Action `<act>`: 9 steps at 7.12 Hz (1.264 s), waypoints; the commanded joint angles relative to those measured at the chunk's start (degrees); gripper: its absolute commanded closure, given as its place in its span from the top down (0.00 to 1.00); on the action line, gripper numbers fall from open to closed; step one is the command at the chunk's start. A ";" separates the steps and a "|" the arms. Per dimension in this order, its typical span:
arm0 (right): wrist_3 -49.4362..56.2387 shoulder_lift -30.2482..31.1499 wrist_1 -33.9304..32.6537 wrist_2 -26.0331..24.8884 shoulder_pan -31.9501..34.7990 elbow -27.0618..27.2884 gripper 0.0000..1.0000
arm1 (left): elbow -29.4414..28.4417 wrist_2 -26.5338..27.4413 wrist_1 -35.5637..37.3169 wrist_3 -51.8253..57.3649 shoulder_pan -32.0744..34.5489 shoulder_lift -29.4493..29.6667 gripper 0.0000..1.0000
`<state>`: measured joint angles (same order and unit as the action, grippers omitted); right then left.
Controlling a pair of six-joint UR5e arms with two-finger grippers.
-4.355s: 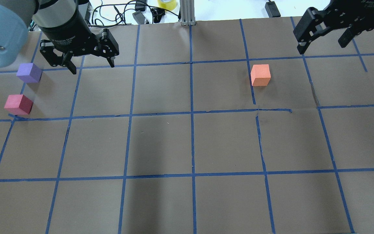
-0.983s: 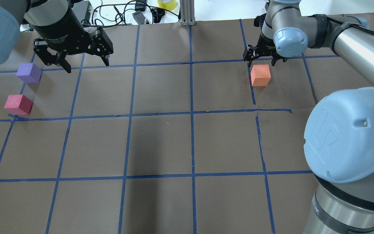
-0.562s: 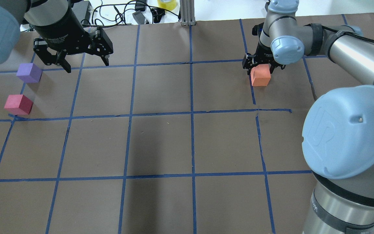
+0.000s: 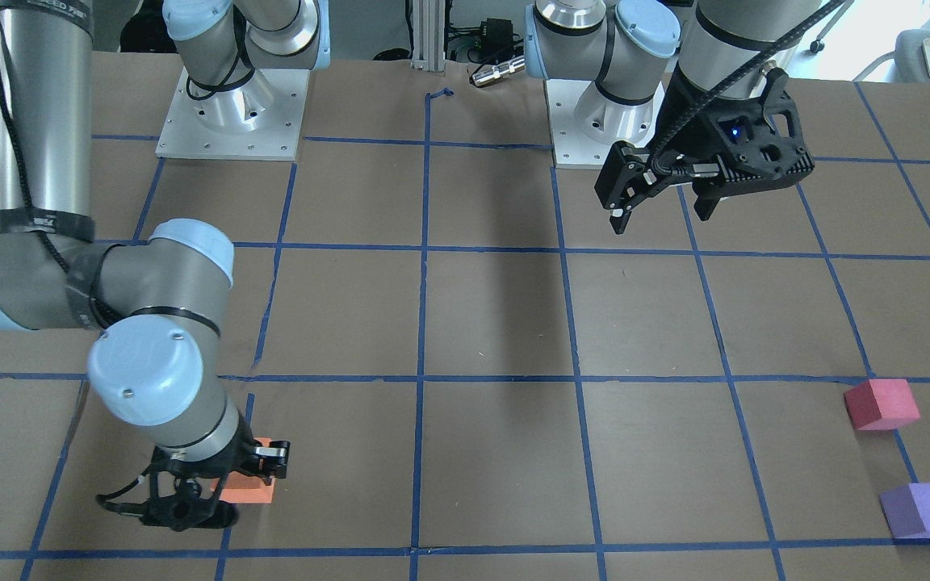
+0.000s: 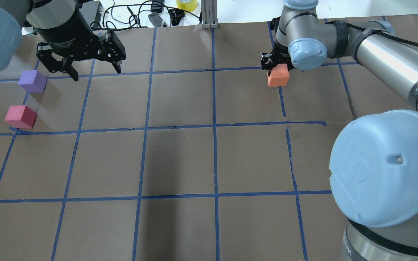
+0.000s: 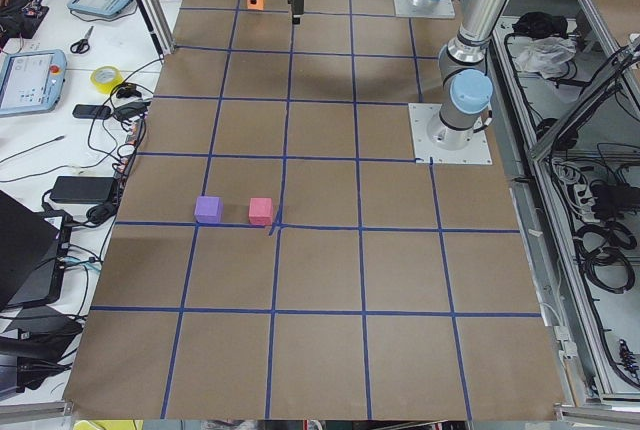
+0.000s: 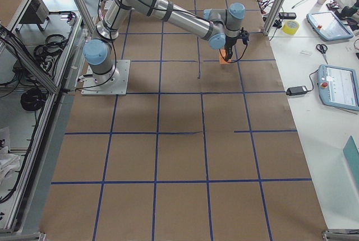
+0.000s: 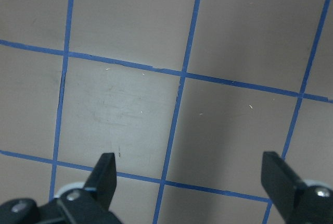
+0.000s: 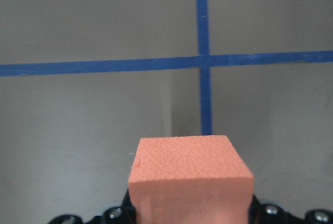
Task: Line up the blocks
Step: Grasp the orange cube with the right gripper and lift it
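Observation:
My right gripper (image 5: 276,71) is shut on the orange block (image 5: 278,77) and holds it low over the brown paper, near a blue tape crossing at the far right. The orange block fills the bottom of the right wrist view (image 9: 190,179) and also shows in the front view (image 4: 250,486). The purple block (image 5: 32,81) and the pinkish-red block (image 5: 20,116) sit close together at the far left. They also show at the front view's right, purple (image 4: 921,510) and pinkish-red (image 4: 881,403). My left gripper (image 5: 94,71) hangs open and empty to the right of the purple block.
The right arm's big elbow (image 5: 386,166) covers the overhead view's lower right. An aluminium post (image 5: 209,14), cables and a yellow tape roll (image 5: 186,3) stand at the table's far edge. Both arm bases (image 4: 227,113) are bolted to the robot's side.
My right gripper came down over the orange block, shut on it and carried it a little left and away from me. My left gripper and the other two blocks stayed put.

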<state>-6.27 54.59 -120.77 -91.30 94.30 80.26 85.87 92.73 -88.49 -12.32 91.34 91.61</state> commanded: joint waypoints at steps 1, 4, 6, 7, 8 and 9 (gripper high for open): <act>-8.47 -0.97 -0.25 0.42 8.51 -2.47 0.33 | 0.00 0.08 -0.10 0.01 0.07 -0.03 1.00; -14.30 -3.69 -1.65 0.68 15.90 -2.48 0.34 | 0.00 0.08 -0.01 0.01 -0.11 -0.03 1.00; -14.13 -4.93 -2.98 -0.01 17.23 -3.53 0.35 | -0.09 0.17 0.16 0.01 -0.19 -0.11 1.00; -14.12 -5.54 -3.15 0.24 17.24 -3.62 0.36 | 0.00 -0.01 0.16 0.01 -0.02 -0.03 1.00; -15.52 -6.60 -3.59 0.68 17.32 -3.53 0.38 | -0.09 0.17 0.16 0.01 -0.19 -0.11 1.00; -16.23 -6.95 -4.03 0.77 17.32 -3.62 0.39 | -0.61 -0.01 0.42 0.01 -0.89 -0.11 1.00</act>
<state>-21.48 48.37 -124.28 -90.75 111.56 76.71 85.66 92.82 -88.27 -12.30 91.01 91.52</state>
